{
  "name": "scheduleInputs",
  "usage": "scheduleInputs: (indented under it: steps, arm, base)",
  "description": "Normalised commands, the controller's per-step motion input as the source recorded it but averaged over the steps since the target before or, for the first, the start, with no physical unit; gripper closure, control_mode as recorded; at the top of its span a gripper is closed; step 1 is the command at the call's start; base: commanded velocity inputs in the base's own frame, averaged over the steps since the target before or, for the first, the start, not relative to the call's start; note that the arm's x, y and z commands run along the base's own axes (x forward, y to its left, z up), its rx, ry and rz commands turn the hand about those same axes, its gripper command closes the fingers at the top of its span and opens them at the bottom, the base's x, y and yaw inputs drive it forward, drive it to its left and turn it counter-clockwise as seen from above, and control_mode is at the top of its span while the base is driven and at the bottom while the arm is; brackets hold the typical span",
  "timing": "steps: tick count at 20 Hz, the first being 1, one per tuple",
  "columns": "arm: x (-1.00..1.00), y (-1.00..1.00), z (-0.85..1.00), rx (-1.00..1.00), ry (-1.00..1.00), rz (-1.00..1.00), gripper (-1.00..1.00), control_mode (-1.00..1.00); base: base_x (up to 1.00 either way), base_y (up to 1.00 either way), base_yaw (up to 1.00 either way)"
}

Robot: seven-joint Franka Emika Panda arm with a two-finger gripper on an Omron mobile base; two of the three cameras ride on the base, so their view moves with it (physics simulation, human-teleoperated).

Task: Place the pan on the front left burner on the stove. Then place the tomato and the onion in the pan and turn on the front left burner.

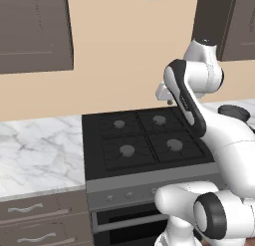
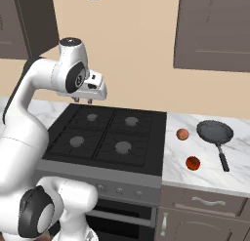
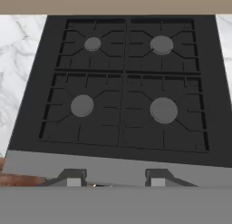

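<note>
Looking from the left base view, the stove (image 1: pixel 144 140) sits between marble counter stretches, its front left burner (image 1: pixel 127 150) bare, and the white arm bends up over the right side of the cooktop; part of the pan (image 1: pixel 233 111) peeks out behind the arm on the right counter (image 1: pixel 40 150). In the right base view the gripper (image 2: pixel 82 100) hangs above the rear left corner of the stove (image 2: pixel 105 137), holding nothing, its short fingers pointing down with a gap between them. The front left burner (image 2: pixel 76 141) carries nothing. On the counter (image 2: pixel 205 174) right of the stove lie the pan (image 2: pixel 215 131), handle toward the front edge, the onion (image 2: pixel 182 134) just left of it near the stove's edge, and the tomato (image 2: pixel 193 163) nearer the front, all three apart from one another. The hand view looks down on the stove (image 3: pixel 122 82) with its four burners; the front left burner (image 3: pixel 82 105) lies lower left, and the two fingertips (image 3: pixel 74 178) stand spread wide at the bottom, nothing between them.
</note>
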Motion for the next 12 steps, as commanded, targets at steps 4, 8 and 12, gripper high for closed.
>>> scheduleInputs:
  steps: [4, 8, 12]
  arm:
    - [0.01, -0.13, 0.00, 0.00, 0.00, 0.00, -1.00, -1.00]
    - [0.00, -0.20, 0.00, 0.00, 0.00, 0.00, -1.00, -1.00]
    - [0.00, -0.18, 0.00, 0.00, 0.00, 0.00, -1.00, -1.00]
  base:
    - [0.00, 0.00, 0.00]
    - [0.00, 0.00, 0.00]
    - [0.00, 0.00, 0.00]
